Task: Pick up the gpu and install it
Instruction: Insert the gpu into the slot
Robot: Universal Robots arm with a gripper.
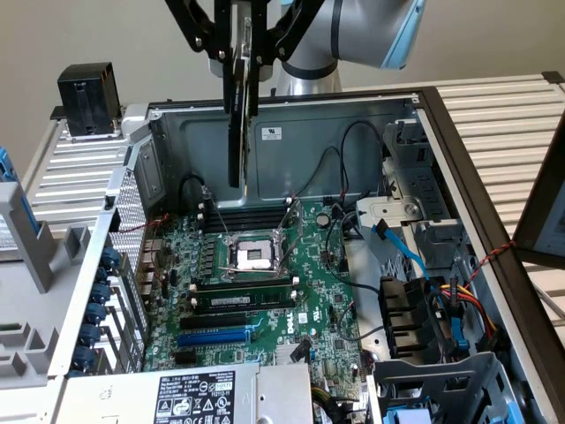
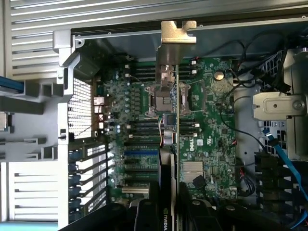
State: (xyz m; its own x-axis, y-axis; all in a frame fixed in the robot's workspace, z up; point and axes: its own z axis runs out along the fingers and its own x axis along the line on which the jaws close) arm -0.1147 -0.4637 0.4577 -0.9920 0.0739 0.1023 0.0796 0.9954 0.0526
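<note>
Black pincer point(image 1: 240, 62) of mine is closed on the thin green circuit-board gpu point(image 1: 237, 132), gripping its upper edge. It hangs upright below my fingers, clear above the large green motherboard point(image 1: 327, 300) inside the open grey metal computer case point(image 1: 353, 124).

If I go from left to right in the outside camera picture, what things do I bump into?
Black box → gpu held in the claw → blue cable → red and yellow wires.

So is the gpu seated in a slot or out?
Out. The gripper holds the gpu upright above the motherboard, clear of its slots.
</note>
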